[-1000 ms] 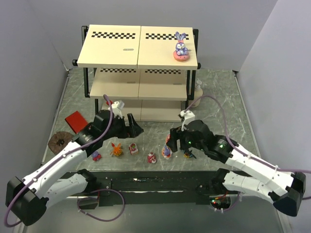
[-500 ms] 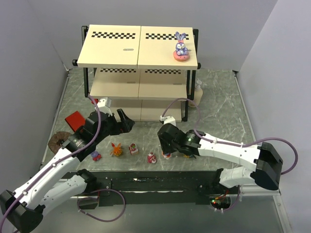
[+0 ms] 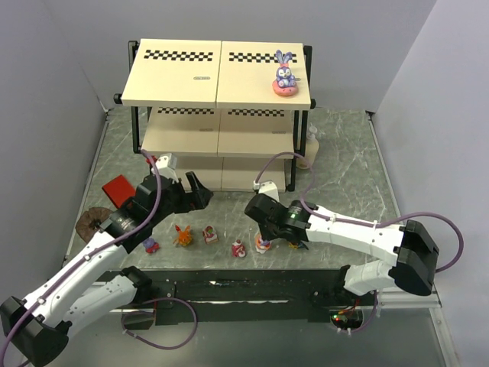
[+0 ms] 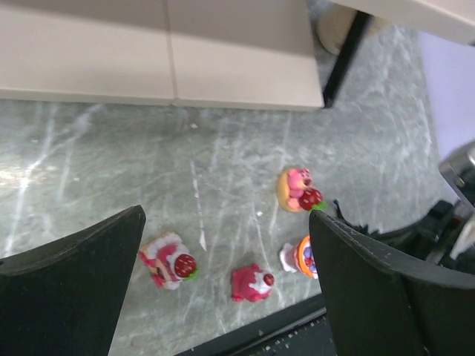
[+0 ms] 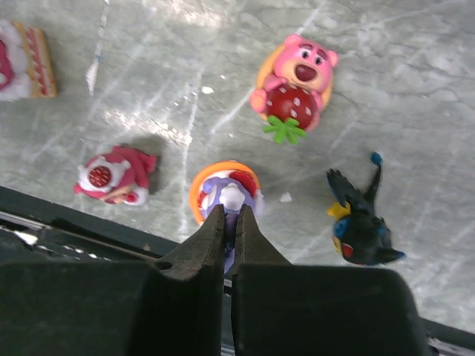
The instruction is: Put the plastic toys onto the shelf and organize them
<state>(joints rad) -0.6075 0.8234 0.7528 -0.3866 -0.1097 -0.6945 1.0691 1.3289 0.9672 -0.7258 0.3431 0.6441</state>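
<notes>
The shelf (image 3: 218,73) stands at the back with one purple-blue bunny (image 3: 286,76) on its top board. Several plastic toys lie in a row near the table's front edge: a small purple one (image 3: 151,245), an orange spiky creature (image 3: 182,235), a red cake-like figure (image 3: 210,234) and a red-pink figure (image 3: 239,248). My right gripper (image 5: 230,211) is shut on the ears of a purple bunny (image 5: 226,189) with an orange base, which rests on the table. A pink bear (image 5: 293,78) and a dark blue-yellow winged toy (image 5: 360,219) lie beside it. My left gripper (image 4: 226,215) hangs open above the table, holding nothing.
A red block (image 3: 120,189) and a brown disc (image 3: 90,222) lie at the left. A cream pump bottle (image 3: 311,145) stands by the shelf's right leg. The shelf's lowest board (image 4: 171,59) is just beyond my left gripper. A black rail (image 3: 229,287) runs along the front edge.
My right arm swung left and down over the orange-based bunny, and its jaws closed on the ears. My left arm pulled back to the left, its jaws staying wide.
</notes>
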